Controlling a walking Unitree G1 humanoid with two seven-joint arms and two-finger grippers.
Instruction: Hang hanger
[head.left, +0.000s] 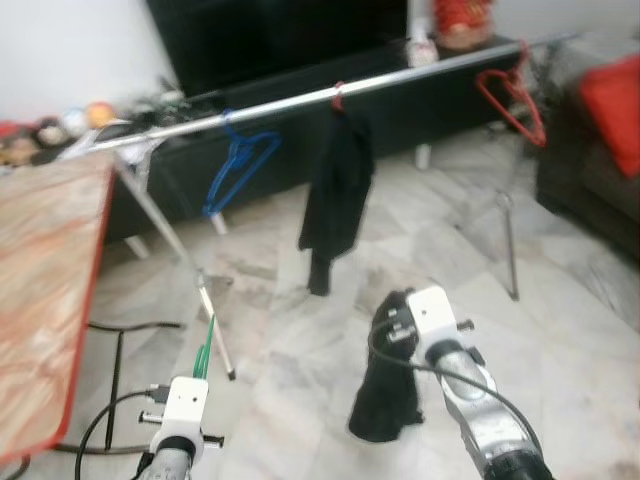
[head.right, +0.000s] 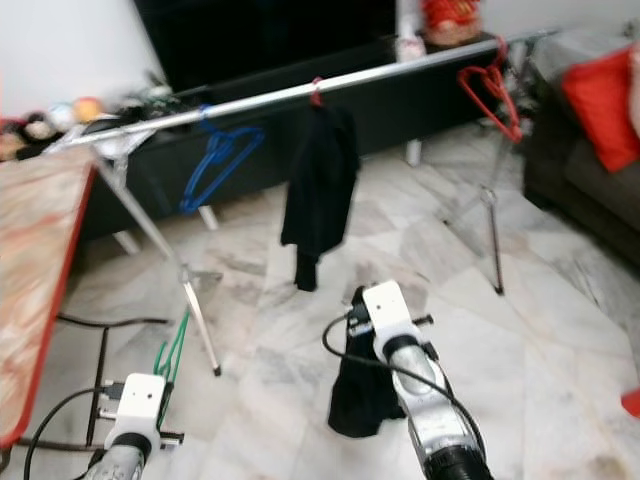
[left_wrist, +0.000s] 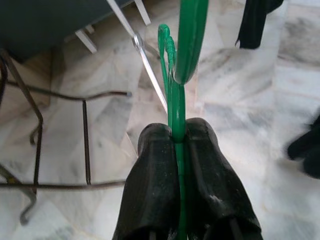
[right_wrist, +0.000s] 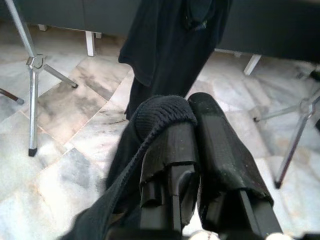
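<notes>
A green hanger (left_wrist: 176, 90) is pinched in my left gripper (left_wrist: 176, 136), which is shut on it low at the left (head.left: 205, 352). My right gripper (right_wrist: 186, 107) is shut on a black garment (head.left: 385, 395) that dangles from it above the marble floor. Ahead runs a silver clothes rail (head.left: 300, 100) on tripod legs. On it hang a blue hanger (head.left: 238, 170), a black garment on a red hanger (head.left: 335, 190), and an empty red hanger (head.left: 512, 95) at the right end.
A wooden table with a red edge (head.left: 50, 290) stands at my left. A dark TV cabinet (head.left: 290, 130) sits behind the rail. A dark sofa with a red cushion (head.left: 612, 115) is at the right. The rail's tripod leg (head.left: 215, 320) stands near my left gripper.
</notes>
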